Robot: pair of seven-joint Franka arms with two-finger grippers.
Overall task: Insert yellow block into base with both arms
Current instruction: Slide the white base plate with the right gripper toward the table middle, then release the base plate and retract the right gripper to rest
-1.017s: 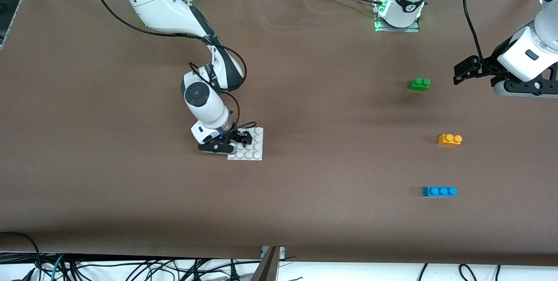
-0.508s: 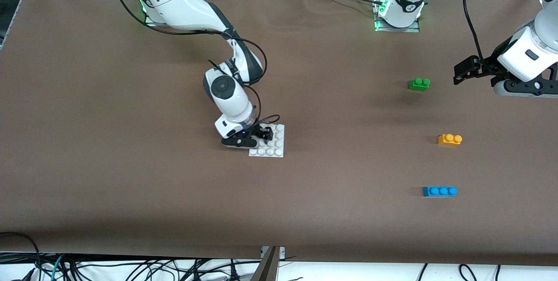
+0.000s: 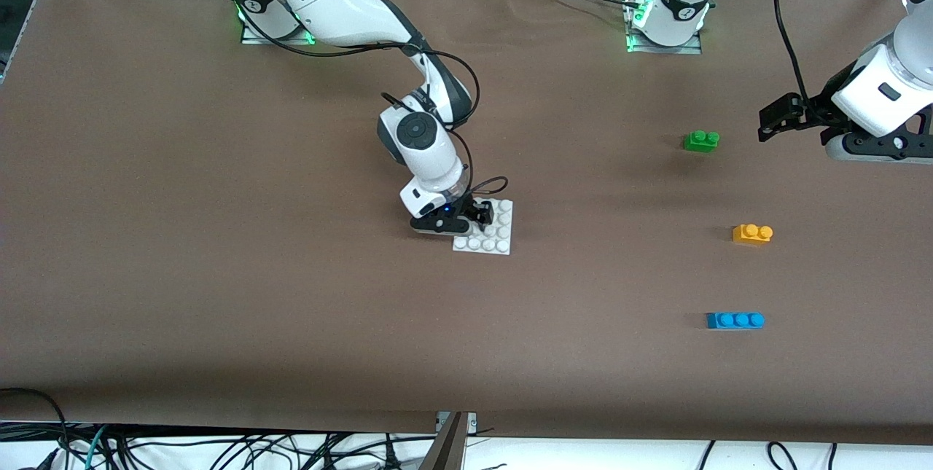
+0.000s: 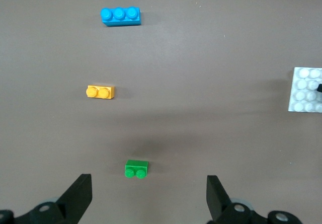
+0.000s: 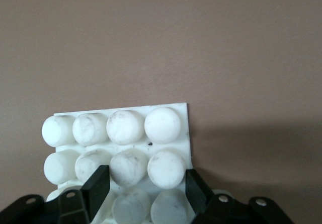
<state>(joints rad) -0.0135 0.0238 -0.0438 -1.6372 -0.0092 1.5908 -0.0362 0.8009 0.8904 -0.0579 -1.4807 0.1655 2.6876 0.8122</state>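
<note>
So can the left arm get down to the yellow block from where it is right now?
Probably yes. The left gripper hangs open over the table near the green brick, and the yellow block sits alone on bare table, studs up, with nothing beside or over it.

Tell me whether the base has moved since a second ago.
Yes. The base, gripped by the right gripper, has moved toward the yellow block, which lies unmoved.

Right gripper (image 3: pixel 477 216) covers part of the base (image 3: pixel 493 239), so its corner nearest the right arm's end of the table is hidden. In left wrist view the base (image 4: pixel 305 89) is cut by the edge. Left arm (image 3: pixel 885 95) runs out of the front view; can't see its upper links.
</note>
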